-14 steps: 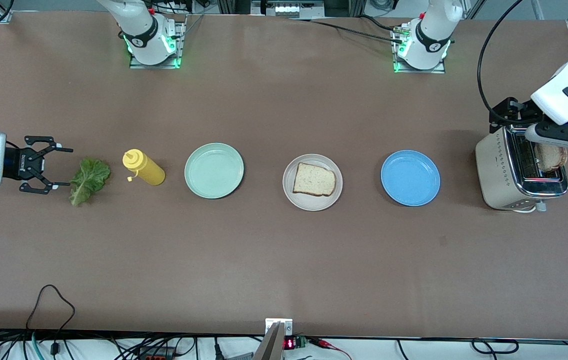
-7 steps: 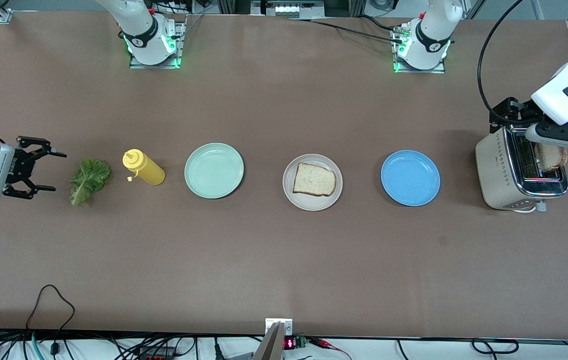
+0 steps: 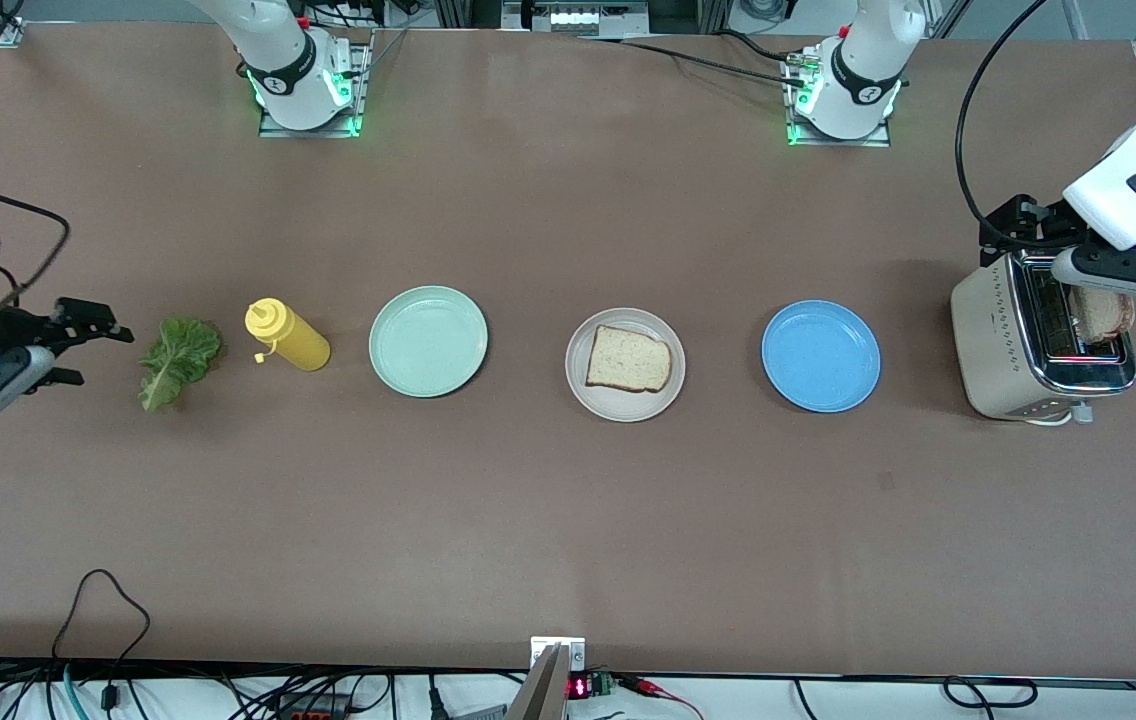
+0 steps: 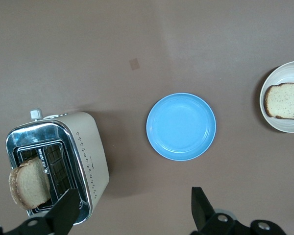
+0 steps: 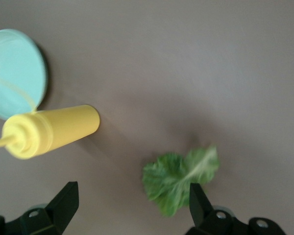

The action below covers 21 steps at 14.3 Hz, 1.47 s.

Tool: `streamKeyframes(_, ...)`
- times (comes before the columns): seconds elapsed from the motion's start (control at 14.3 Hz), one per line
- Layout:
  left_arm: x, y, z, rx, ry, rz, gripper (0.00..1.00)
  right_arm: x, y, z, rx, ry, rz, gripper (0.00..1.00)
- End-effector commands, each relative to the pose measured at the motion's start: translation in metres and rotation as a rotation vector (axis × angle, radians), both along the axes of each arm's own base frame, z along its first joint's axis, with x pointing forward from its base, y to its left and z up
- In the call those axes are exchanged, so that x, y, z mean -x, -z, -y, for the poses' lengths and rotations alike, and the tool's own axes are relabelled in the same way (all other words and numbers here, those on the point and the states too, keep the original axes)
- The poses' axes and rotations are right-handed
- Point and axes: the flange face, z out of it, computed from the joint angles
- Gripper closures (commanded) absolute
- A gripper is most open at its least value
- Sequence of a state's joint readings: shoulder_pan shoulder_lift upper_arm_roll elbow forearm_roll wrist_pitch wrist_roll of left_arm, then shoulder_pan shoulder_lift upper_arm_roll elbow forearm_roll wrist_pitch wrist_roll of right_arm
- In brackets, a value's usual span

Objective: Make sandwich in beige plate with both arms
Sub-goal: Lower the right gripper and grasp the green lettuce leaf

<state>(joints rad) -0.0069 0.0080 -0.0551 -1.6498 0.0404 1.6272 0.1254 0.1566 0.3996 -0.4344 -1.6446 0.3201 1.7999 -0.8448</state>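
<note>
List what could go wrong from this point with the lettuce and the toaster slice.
1. The lettuce leaf lies flat and thin on the table; the open right gripper, beside it at the right arm's end, may scrape past or crumple it.
2. The mustard bottle stands close beside the leaf and could be knocked over.
3. The bread slice leans in the toaster slot; the open left gripper above it may hit the metal rim or crush it.

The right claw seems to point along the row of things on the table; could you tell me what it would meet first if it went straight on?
Most likely the lettuce leaf: the open right claw points toward it from the right arm's end of the table, with the yellow bottle next. Its height is unclear, so it might pass above.
</note>
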Motion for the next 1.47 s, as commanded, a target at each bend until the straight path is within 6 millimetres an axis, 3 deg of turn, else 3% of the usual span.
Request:
streamKeyframes(0.0,-0.003,-0.004,-0.002,0.0,0.001,0.009,0.0,0.004,0.012,-0.012,0.131,0.29,-0.059,0.0)
streamKeyframes(0.14,-0.003,-0.003,-0.002,0.0,0.001,0.007,0.0,0.001,0.022,-0.023,0.171,0.371,-0.066,0.0)
streamKeyframes(0.42,-0.003,-0.003,-0.002,0.0,0.001,0.007,0.0,-0.002,0.051,-0.017,0.246,0.617,-0.077,0.0)
streamKeyframes(0.77,-0.003,-0.003,-0.002,0.0,0.001,0.007,0.0,0.005,0.129,0.009,0.323,0.637,-0.164,0.0)
streamKeyframes(1.4,-0.003,-0.003,-0.003,0.0,0.0,0.004,0.0,0.009,0.171,0.027,0.354,0.6,-0.038,0.0)
